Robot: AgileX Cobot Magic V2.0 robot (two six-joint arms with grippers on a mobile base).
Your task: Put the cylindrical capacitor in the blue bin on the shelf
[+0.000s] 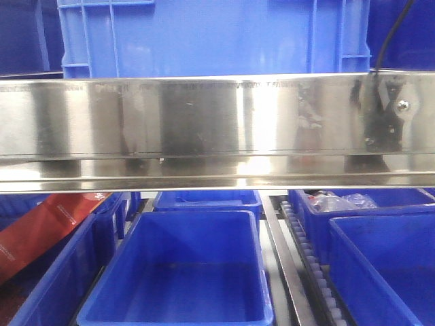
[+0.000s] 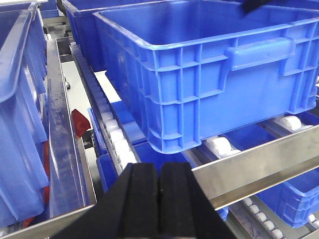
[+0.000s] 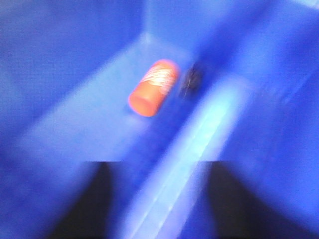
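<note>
The right wrist view is badly blurred. A small dark object, apparently the cylindrical capacitor point(image 3: 191, 79), lies on the floor of a blue bin point(image 3: 75, 114), just right of an orange cylinder point(image 3: 153, 87) and close to the bin's wall. My right gripper point(image 3: 157, 199) hangs open above the bin's rim with nothing between its fingers. My left gripper point(image 2: 159, 172) is shut on nothing, its black pads pressed together in front of the shelf's steel rail point(image 2: 259, 167). A large blue bin point(image 2: 209, 74) sits on the shelf just beyond it. The shelf's shiny front rail point(image 1: 217, 122) fills the front view.
White roller tracks point(image 2: 117, 139) run between the bin lanes. Several blue bins point(image 1: 180, 272) stand on the lower level, and another bin point(image 1: 217, 37) sits above the rail. A red strip point(image 1: 41, 231) lies at lower left. A black cable point(image 1: 391, 34) hangs at upper right.
</note>
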